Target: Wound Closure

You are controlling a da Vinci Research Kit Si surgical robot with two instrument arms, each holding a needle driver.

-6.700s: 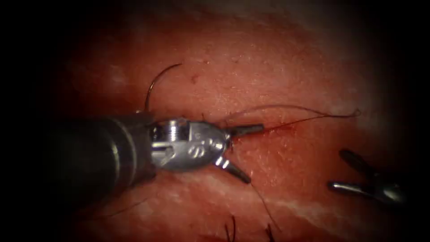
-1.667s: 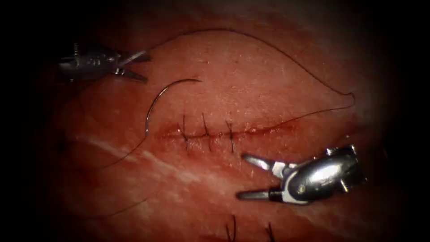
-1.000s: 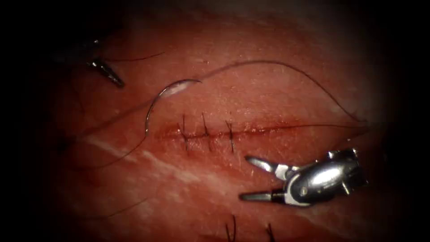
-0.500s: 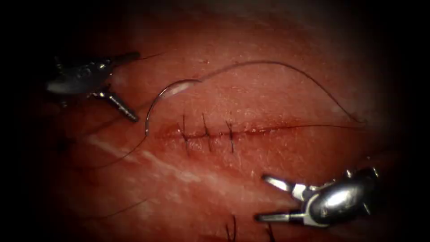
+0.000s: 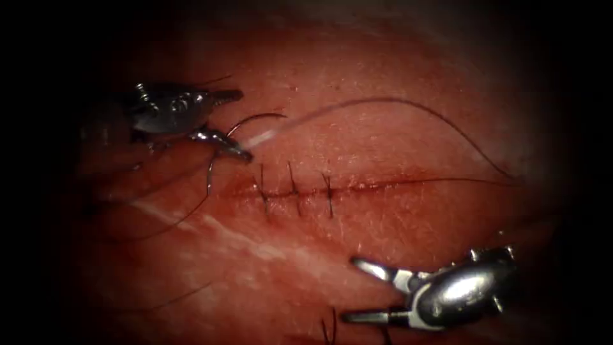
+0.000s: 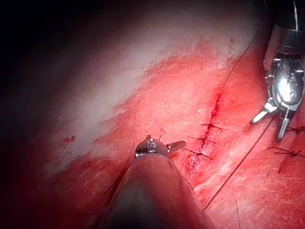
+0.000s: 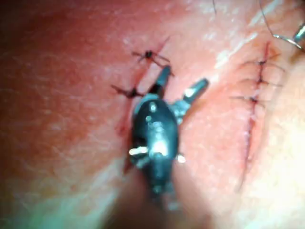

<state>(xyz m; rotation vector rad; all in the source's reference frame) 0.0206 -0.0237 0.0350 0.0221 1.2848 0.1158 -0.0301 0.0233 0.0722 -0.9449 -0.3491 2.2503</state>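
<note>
The curved needle [image 5: 218, 148] lies on the tissue [image 5: 357, 128] at the left end of the cut [image 5: 383, 186], and neither tool holds it. My left tool [image 5: 244, 125] stands open right at the needle, its lower jaw lying across the needle's curve. Dark thread [image 5: 408, 102] arcs from the needle to the right and comes back along the cut. Three stitches [image 5: 292, 185] cross the cut's left part. Below the cut my right tool [image 5: 348, 289] is open and holds nothing. The left wrist view shows the left tool [image 6: 164, 145] beside the stitches [image 6: 206, 139]. In the right wrist view the right tool [image 7: 183, 78] is open over the tissue.
Cut thread ends [image 5: 329, 329] stick up from the tissue in front of the right tool. More knotted stitches [image 7: 143, 57] lie just beyond the right tool's jaws. A pale streak [image 5: 242, 239] runs across the tissue below the cut. Red fluid wets the cut's edges.
My left tool has moved right, from the far left up to the needle. The right tool has shifted a little to the left, still open. The needle stays in place.
</note>
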